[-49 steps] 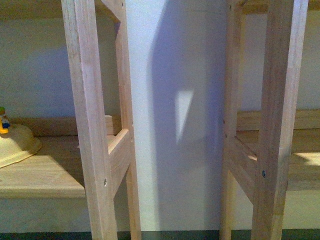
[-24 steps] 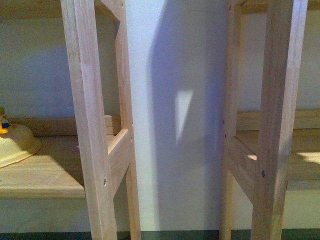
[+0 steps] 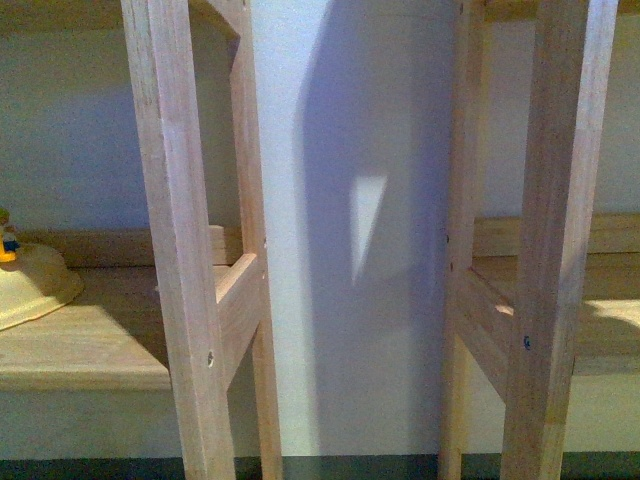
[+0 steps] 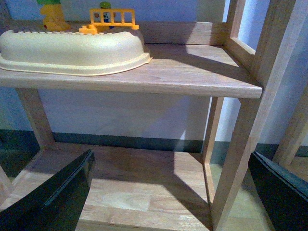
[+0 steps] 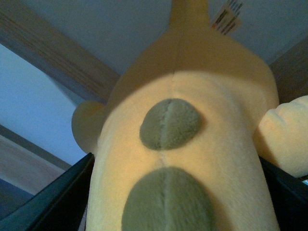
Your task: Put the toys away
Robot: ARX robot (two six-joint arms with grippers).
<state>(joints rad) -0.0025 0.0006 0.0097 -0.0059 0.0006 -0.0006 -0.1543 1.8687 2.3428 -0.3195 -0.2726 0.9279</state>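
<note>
One plush toy (image 5: 183,144), apparently gripped.

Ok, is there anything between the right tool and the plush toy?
No. In the right wrist view the plush toy fills the gap between the right tool's fingers, so nothing sits between them. Where it has to go is not visible from that view, so I cannot tell whether that path is blocked.

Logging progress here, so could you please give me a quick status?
Right gripper shut on plush toy. Left gripper open, empty. Shelf ahead holds cream tub.
</note>
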